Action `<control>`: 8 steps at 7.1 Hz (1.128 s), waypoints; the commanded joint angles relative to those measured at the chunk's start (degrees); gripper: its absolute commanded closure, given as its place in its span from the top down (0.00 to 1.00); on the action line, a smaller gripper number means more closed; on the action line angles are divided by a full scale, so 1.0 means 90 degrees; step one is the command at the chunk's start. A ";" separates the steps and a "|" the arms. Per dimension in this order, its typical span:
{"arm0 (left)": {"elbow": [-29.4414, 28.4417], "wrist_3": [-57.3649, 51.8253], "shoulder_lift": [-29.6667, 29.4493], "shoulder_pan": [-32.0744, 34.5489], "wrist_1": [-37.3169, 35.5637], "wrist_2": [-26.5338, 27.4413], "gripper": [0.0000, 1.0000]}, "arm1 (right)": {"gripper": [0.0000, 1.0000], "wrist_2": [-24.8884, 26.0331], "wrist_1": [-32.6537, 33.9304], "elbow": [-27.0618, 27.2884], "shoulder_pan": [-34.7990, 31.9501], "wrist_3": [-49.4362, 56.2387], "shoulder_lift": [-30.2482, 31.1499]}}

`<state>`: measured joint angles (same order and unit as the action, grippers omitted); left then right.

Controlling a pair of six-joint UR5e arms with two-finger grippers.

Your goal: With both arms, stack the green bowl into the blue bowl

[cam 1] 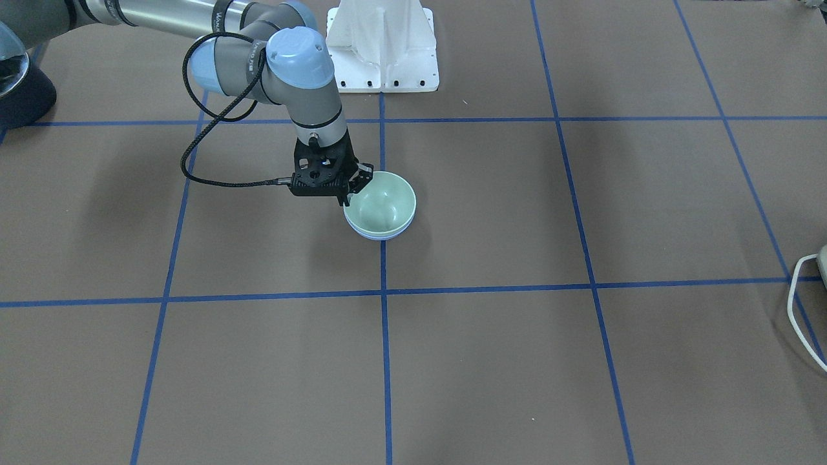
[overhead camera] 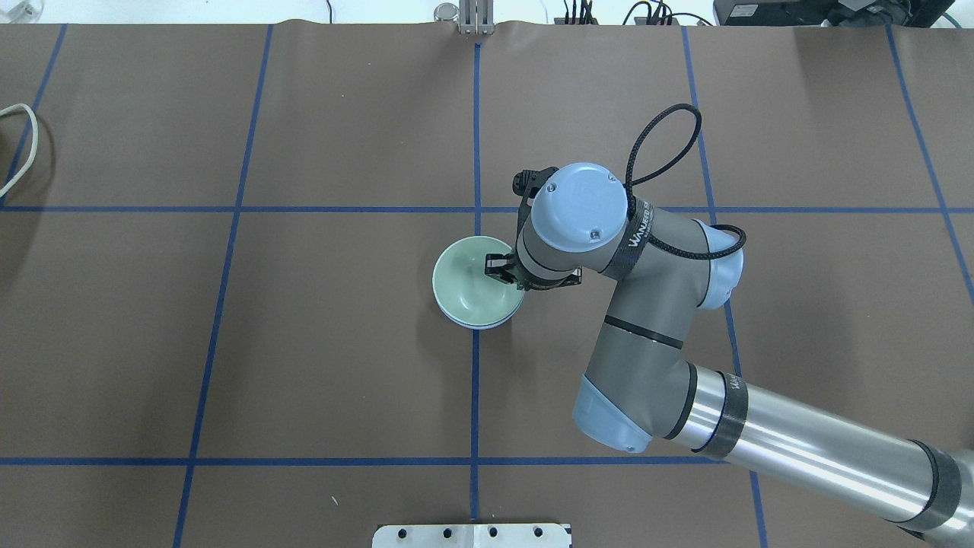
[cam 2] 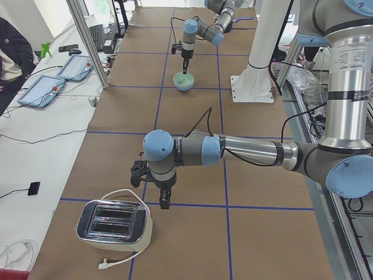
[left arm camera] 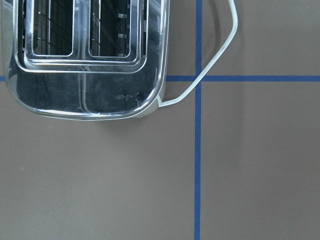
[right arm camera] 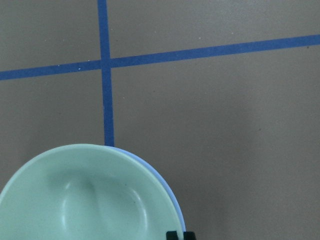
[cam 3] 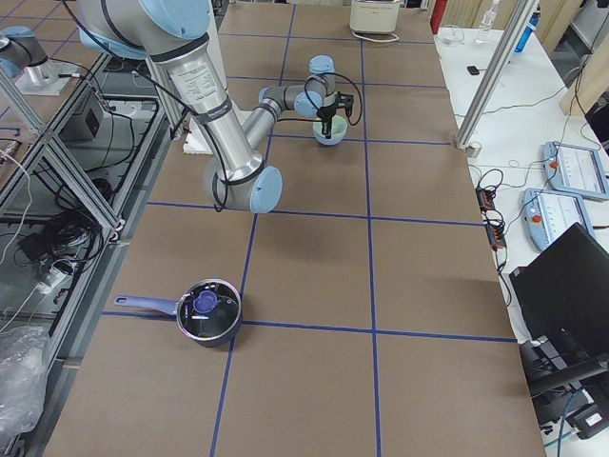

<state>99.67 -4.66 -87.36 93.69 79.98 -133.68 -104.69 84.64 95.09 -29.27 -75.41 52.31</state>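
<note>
The green bowl sits nested inside the blue bowl, of which only a thin rim shows beneath it, near the table's middle line. Both also show in the overhead view, the green bowl above the blue rim. My right gripper is at the stack's rim with its fingers astride the wall, shut on the green bowl. In the right wrist view the fingertips sit at the green bowl's edge, the blue rim beside it. My left gripper hangs far off above a toaster; I cannot tell its state.
A chrome toaster with a white cord stands near the table's left end. A dark pot with a lid stands near the right end. The white base pedestal is behind the bowls. Blue tape lines grid the brown table.
</note>
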 commanded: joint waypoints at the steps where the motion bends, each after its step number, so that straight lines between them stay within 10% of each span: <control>1: 0.0000 0.0000 -0.0001 0.0000 0.0000 0.0000 0.99 | 0.00 -0.0008 0.0000 0.0001 0.0000 0.0010 0.0018; 3: 0.0000 0.0000 -0.0001 0.0000 0.0000 0.0000 0.99 | 0.00 -0.0008 -0.0010 0.0001 0.0000 0.0010 0.0018; 4: 0.0000 0.0000 -0.0001 0.0000 0.0000 0.0000 0.99 | 0.21 -0.0056 0.0000 0.0001 0.0000 0.0000 0.0009; 5: 0.0000 0.0000 0.0009 0.0000 0.0000 0.0000 0.99 | 0.76 -0.0086 0.0000 0.0001 0.0000 0.0000 -0.0001; 6: 0.0000 0.0010 -0.0001 0.0000 0.0000 0.0000 0.98 | 1.00 -0.0096 0.0010 0.0039 -0.0029 0.0020 -0.0011; 8: 0.0000 0.0000 -0.0001 0.0000 -0.0010 0.0000 0.99 | 1.00 -0.1046 0.0019 0.0117 -0.0825 0.0359 -0.0001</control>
<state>99.63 -4.60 -87.35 93.69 79.96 -133.68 -108.54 84.73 95.59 -32.05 -74.23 52.25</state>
